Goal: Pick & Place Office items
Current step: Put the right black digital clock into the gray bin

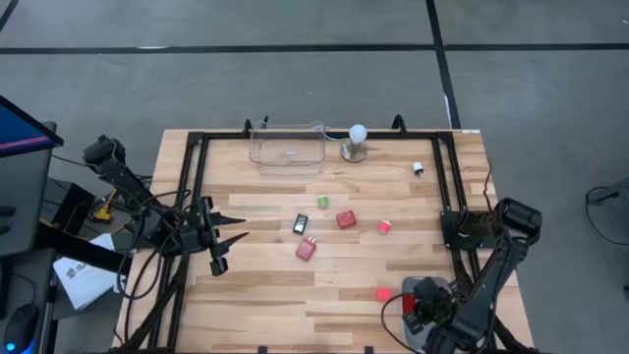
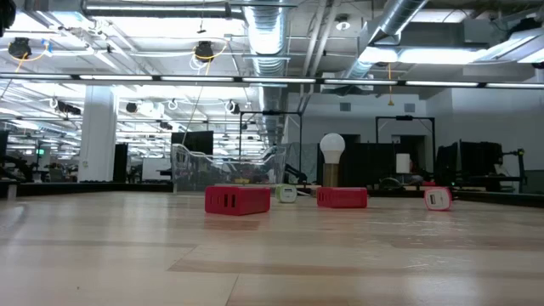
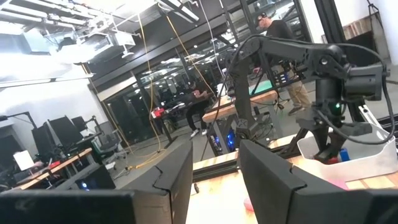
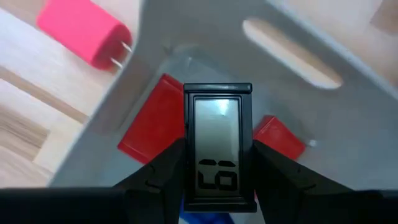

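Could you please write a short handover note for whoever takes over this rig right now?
Right gripper: shut on a black display piece, held over the grey bin at the table's near right corner.
Left gripper: open, empty, waiting at the table's left edge.
Done: at least two red blocks lie in the bin.
Left: release the held piece, then collect the pink plug beside the bin, the mid-table cluster around the red block, and the small black-and-white piece.

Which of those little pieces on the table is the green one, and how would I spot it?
Find the clear plastic tub at the table's far edge, beside the white ball on its metal base. Just in front of the tub lies the green piece. It is the only green one; its neighbours are red, pink and black.
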Tool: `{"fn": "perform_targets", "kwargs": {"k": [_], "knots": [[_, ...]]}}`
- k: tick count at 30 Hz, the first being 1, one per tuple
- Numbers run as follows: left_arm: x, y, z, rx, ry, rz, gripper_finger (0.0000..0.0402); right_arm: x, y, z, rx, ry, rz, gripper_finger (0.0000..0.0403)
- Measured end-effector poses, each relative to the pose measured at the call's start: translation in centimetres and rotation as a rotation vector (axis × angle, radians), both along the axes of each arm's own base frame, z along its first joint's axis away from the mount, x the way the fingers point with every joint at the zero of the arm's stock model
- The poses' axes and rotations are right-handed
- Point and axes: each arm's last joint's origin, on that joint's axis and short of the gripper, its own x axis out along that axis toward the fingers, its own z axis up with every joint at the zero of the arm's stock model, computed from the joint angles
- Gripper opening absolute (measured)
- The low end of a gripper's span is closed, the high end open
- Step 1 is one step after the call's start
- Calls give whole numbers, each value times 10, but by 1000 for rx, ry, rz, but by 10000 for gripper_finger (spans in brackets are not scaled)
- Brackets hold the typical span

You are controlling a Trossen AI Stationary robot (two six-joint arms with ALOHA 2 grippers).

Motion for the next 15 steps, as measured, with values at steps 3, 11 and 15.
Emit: {"fn": "perform_targets", "kwargs": {"k": [3,11,15], "knots": [[0,0,0,0,0,0,129,-2,-2,-8,4,-3,5,150],[0,0,0,-5,-1,-1,129,-9,-5,-17,-15,4,20,150],[0,0,0,-6,-1,-1,129,-10,-5,-18,-15,9,51,154]]}}
